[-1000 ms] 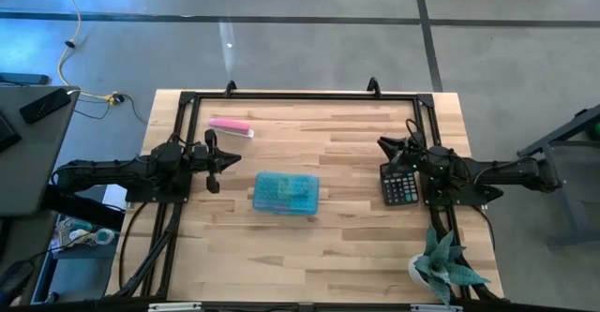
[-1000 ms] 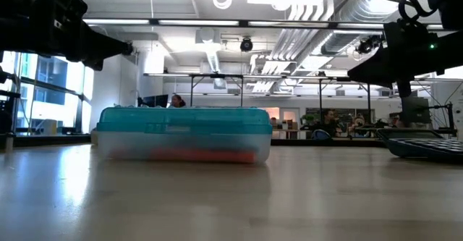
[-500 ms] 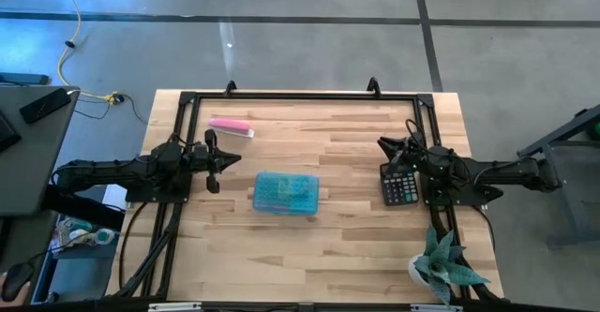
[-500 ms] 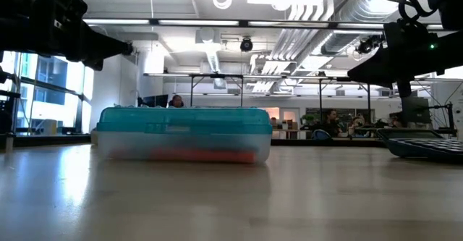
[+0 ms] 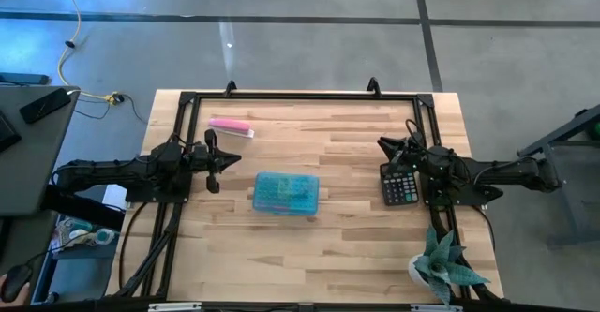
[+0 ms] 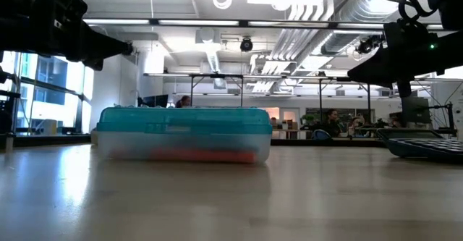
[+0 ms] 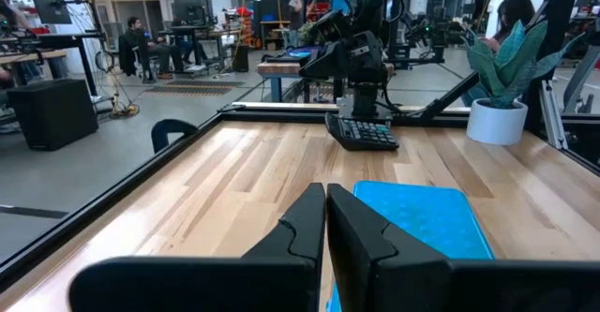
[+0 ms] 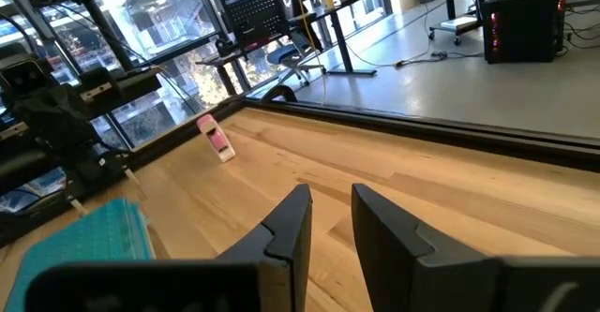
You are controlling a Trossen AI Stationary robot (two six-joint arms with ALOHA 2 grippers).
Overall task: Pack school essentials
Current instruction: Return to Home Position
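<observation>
A closed teal plastic pencil case [image 5: 286, 193] lies flat on the wooden table near its middle. It also shows in the low view [image 6: 184, 134], where an orange-red shape [image 6: 202, 155] shows through its wall. Other stationery is also in view. My left gripper [image 5: 230, 159] hovers left of the case, shut and empty, as the left wrist view [image 7: 325, 200] shows. My right gripper [image 5: 386, 146] hovers at the right, over the far end of a black calculator [image 5: 401, 186]. Its fingers stand slightly apart and hold nothing, as the right wrist view [image 8: 328, 204] shows.
A pink oblong item [image 5: 231, 126] lies at the far left of the table. A spiky green potted plant [image 5: 445, 265] stands at the near right corner. A black metal frame [image 5: 300, 95] runs along the table's edges. Bare wood lies in front of the case.
</observation>
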